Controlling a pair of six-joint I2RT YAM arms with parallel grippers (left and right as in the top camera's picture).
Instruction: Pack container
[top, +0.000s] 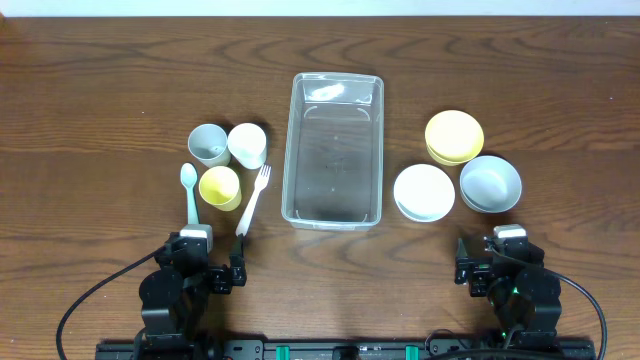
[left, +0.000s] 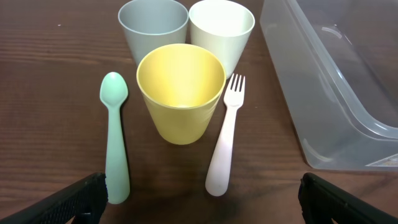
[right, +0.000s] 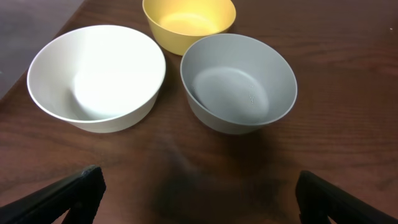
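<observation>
With fingers spread wide and holding nothing at the near edge, the left gripper (left: 200, 193) faces three plastic cups (left: 180, 93), a mint-green spoon (left: 115, 143) and a pale fork (left: 225, 143), and the right gripper (right: 199, 193) faces three round bowls (right: 239, 81), probably sorted per arm, while only the overhead view shows the whole clear rectangular plastic container (top: 333, 150), empty, mid-bench.

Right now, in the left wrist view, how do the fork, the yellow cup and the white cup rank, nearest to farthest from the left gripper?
From the left gripper:
1. fork, lying just ahead, right of centre.
2. yellow cup, upright at centre.
3. white cup, behind it, farther right.
</observation>
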